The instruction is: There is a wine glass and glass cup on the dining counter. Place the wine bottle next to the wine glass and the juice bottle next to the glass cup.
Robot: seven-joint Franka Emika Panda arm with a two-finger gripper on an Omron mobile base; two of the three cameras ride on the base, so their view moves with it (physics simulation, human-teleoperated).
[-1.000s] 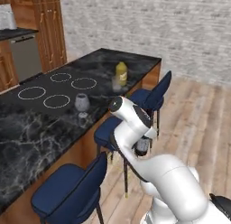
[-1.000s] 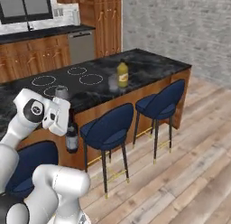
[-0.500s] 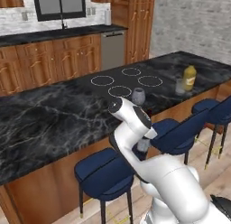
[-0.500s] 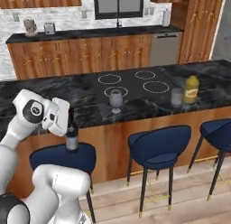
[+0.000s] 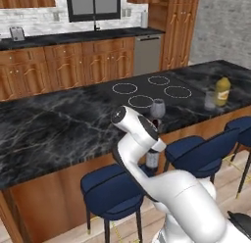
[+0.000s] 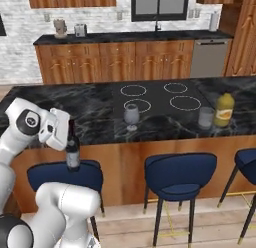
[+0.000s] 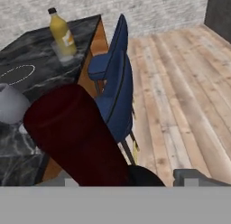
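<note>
Gripper [image 6: 66, 134] jaws are seen closed around the neck of the wine bottle [image 6: 73, 151], which hangs upright below the hand, off the near edge of the dining counter [image 6: 100, 119] and above a blue stool [image 6: 65, 174]. How tightly the jaws are set cannot be told, but the bottle is carried off every surface. In the left base view the same bottle [image 5: 152, 156] is partly hidden behind the white arm, with its lower body showing just beyond the wrist, in front of the counter's wooden side.

In the hand view the dark red neck of the bottle [image 7: 79, 135] is seen running away from the fingertips, and the counter top [image 7: 43, 60] lies to one side of it.

Beyond the gripper, on the black marble top, the wine glass [image 6: 131, 115] is stood near the front edge, just in front of the 4 white cooktop rings [image 6: 160, 96]. Further along the counter from the gripper, the glass cup [image 6: 205, 117] and the juice bottle [image 6: 224, 110] are stood just beside each other, both upright, well apart from the wine glass. In the hand view the juice bottle [image 7: 62, 32] is seen at the far end of the counter with the cup [image 7: 63, 53] right against it.

2 more blue stools [image 6: 180, 174] are lined along the counter's near side.
</note>
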